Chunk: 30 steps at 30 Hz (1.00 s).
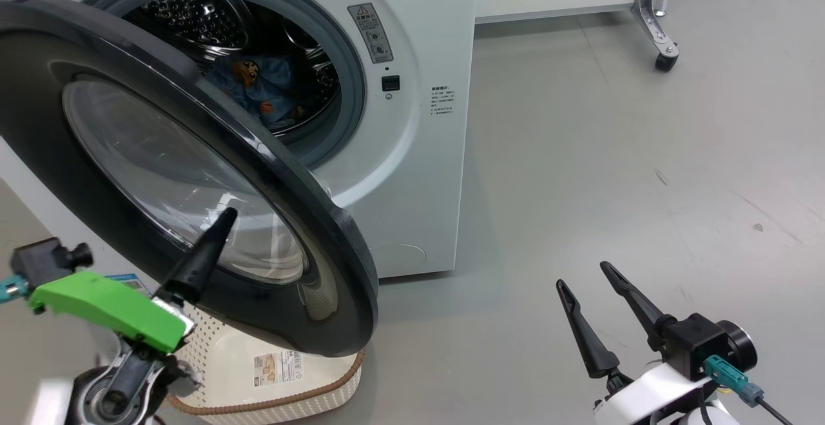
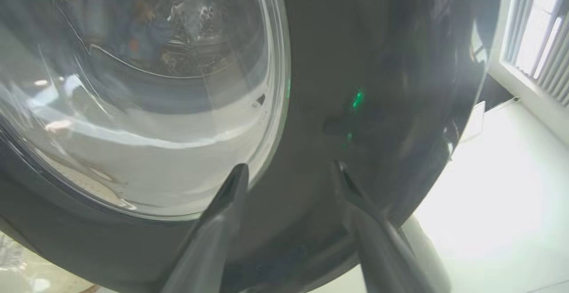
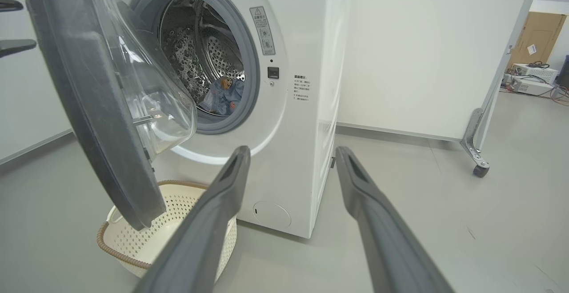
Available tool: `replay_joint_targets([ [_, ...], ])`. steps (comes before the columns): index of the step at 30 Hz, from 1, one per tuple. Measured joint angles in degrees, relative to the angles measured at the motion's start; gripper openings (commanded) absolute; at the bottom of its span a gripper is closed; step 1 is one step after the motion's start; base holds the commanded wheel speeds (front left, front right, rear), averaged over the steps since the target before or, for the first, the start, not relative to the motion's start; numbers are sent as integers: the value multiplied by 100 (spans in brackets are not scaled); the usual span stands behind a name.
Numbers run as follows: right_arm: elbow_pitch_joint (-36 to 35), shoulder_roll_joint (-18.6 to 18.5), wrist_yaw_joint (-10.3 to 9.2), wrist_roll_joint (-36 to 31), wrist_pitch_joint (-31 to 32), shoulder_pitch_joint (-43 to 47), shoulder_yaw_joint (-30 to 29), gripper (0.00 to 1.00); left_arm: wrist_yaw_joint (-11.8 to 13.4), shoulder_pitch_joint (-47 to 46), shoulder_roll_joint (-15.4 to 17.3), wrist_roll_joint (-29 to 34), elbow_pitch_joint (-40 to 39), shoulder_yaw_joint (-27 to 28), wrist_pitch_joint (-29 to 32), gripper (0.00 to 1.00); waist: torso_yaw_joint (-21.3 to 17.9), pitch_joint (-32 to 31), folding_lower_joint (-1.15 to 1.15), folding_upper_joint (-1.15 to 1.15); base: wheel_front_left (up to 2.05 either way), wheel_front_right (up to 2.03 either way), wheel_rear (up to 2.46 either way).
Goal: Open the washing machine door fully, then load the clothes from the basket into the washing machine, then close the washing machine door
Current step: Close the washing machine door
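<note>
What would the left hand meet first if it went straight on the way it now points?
Probably the washing machine door: its black face, beside the glass window, lies close ahead of the left hand.

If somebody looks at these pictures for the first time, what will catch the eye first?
The big black door stands partly open across the left of the head view, and the left gripper is close to its outer face with fingers apart. Behind it, blue clothes lie in the steel drum. The basket sits on the floor under the door's lower edge.
</note>
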Motion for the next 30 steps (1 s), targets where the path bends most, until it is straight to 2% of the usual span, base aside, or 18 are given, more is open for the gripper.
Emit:
replay_joint_targets([
  [4,-48,-3,0,-1,0,4,-134,100,-90,247,424,1205,-234,141,-580,100,26,7,0,0,0,0,0],
  [6,-70,-7,0,-1,0,5,-222,100,-91,378,487,1640,-313,263,-918,100,42,12,0,0,0,0,0],
  [7,-89,-10,0,-1,0,15,-299,100,-91,551,536,2130,-324,372,-1284,100,56,18,0,0,0,0,0],
  [9,-103,-10,0,-2,0,27,-371,100,-91,786,714,2763,-319,413,-1603,100,65,29,0,0,0,0,0],
  [13,-148,-9,0,-44,0,31,-461,100,-7,1283,945,3668,-213,502,-2140,100,68,55,0,0,0,0,0],
  [22,-159,-33,0,-127,0,81,-641,100,164,1958,915,4758,167,219,-3163,100,52,112,0,0,0,0,0],
  [26,-132,-35,0,-172,0,155,-717,100,322,2129,767,4923,400,188,-3519,100,41,125,0,0,0,0,0],
  [30,-85,-53,0,-261,0,164,-838,100,372,2212,649,4941,568,132,-3764,100,48,127,0,0,0,0,0],
])
